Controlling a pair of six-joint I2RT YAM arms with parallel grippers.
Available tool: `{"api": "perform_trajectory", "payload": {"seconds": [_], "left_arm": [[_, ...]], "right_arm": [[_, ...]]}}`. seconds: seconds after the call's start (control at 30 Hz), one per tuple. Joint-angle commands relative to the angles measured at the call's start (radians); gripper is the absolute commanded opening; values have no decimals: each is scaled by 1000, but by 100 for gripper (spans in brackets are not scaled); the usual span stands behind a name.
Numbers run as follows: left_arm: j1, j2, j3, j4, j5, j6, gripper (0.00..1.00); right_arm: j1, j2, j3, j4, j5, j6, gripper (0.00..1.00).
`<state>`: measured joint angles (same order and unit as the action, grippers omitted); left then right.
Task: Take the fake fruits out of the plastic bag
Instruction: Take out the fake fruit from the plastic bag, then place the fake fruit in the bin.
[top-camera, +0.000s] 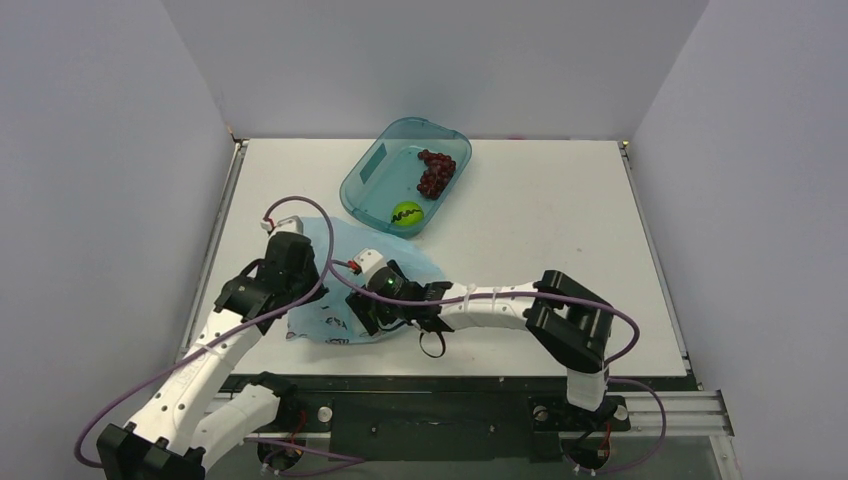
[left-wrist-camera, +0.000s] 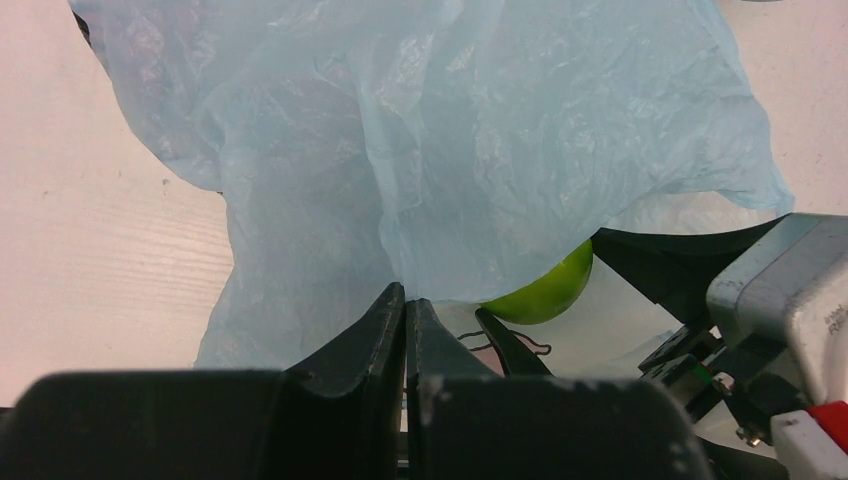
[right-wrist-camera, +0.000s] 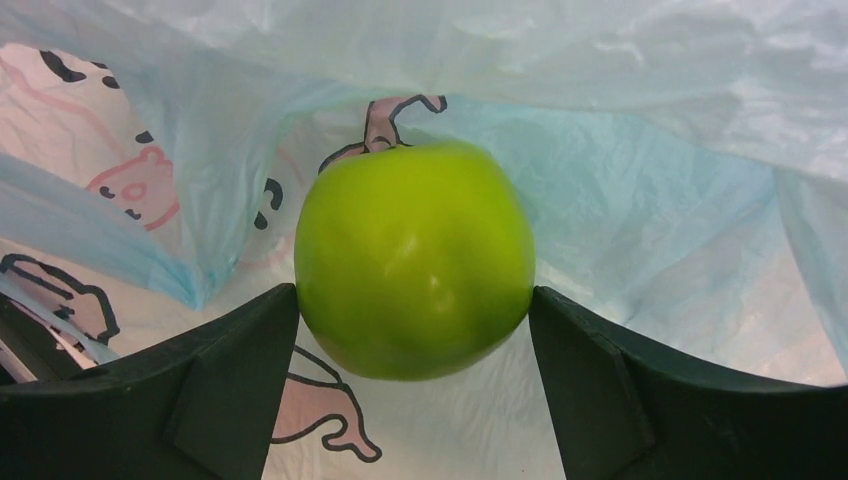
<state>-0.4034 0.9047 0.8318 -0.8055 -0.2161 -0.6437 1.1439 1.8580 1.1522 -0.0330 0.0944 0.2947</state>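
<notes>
The light blue plastic bag (top-camera: 325, 245) lies near the table's front left. My left gripper (left-wrist-camera: 405, 297) is shut on a fold of the bag (left-wrist-camera: 450, 150) and holds its upper layer raised. My right gripper (right-wrist-camera: 413, 305) reaches inside the bag (right-wrist-camera: 640, 210). Its two fingers press the left and right sides of a plain green round fruit (right-wrist-camera: 415, 260), which rests on the printed bottom layer. That fruit also shows under the lifted plastic in the left wrist view (left-wrist-camera: 548, 290). The dark red grapes (top-camera: 436, 172) and the green fruit with a dark squiggle (top-camera: 406, 214) lie in the teal tub (top-camera: 362, 178).
The rigid teal tub stands at the back centre, just beyond the bag. The right arm (top-camera: 500, 300) stretches leftward across the table's front. Its wrist housing (left-wrist-camera: 790, 300) sits close to my left gripper. Grey walls enclose the white table (top-camera: 560, 230).
</notes>
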Motion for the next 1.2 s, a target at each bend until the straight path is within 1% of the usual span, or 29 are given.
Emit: {"api": "perform_trajectory", "payload": {"seconds": [0.0, 0.1, 0.17, 0.23, 0.27, 0.3, 0.33, 0.37, 0.4, 0.43, 0.47, 0.5, 0.53, 0.57, 0.6, 0.63, 0.7, 0.83, 0.9, 0.97, 1.17], "left_arm": [[2, -27, -11, 32, 2, -2, 0], [2, -30, -13, 31, 11, -1, 0], [2, -29, -12, 30, 15, -2, 0], [2, -27, -7, 22, 12, -7, 0], [2, -28, -2, 18, 6, -9, 0], [2, -28, 1, 10, 4, -12, 0], [2, -27, 7, 6, 3, -11, 1], [2, -28, 14, -2, 2, -6, 4], [2, -31, 19, -8, -5, -5, 9], [2, -33, 26, -19, -9, -4, 12], [2, -44, 29, -24, -23, -5, 19], [2, -51, 33, -33, -30, -7, 25], [2, -67, 38, -38, -44, -8, 29], [2, -78, 50, -50, -53, -9, 35], [2, -97, 57, -57, -67, -9, 38], [2, -106, 78, -70, -75, -11, 44], [2, -137, 115, -88, -99, -9, 49], [2, -196, 196, -119, -157, -14, 50], [2, -221, 229, -126, -151, -20, 49], [2, -236, 251, -128, -122, -28, 49], [2, -249, 283, -152, 0, -70, 50]], "right_arm": [[25, 15, 53, 60, 62, -36, 80], [26, 30, 62, 82, 64, -41, 81], [26, 48, 81, 77, 65, -44, 78], [28, 45, 94, 70, 65, -42, 71], [28, 41, 95, 63, 62, -40, 62], [27, 25, 91, 60, 61, -39, 57], [28, 14, 88, 58, 56, -39, 45], [27, -16, 77, 57, 55, -37, 38], [26, -32, 70, 59, 55, -35, 24], [25, -73, 57, 59, 54, -31, 17], [24, -97, 50, 59, 54, -29, 7], [23, -143, 37, 60, 54, -24, 0], [19, -171, 30, 60, 54, -22, 0], [17, -220, 19, 62, 56, -21, 0], [10, -243, 15, 66, 56, -21, 0], [6, -284, 12, 65, 56, -20, 0], [-14, -336, 13, 65, 44, -13, 0], [-89, -389, 34, 70, 7, 27, 0], [-147, -382, 58, 76, -5, 59, 0], [-242, -347, 98, 79, -21, 97, 0], [-390, -146, 275, 86, -8, 135, 0]]}}
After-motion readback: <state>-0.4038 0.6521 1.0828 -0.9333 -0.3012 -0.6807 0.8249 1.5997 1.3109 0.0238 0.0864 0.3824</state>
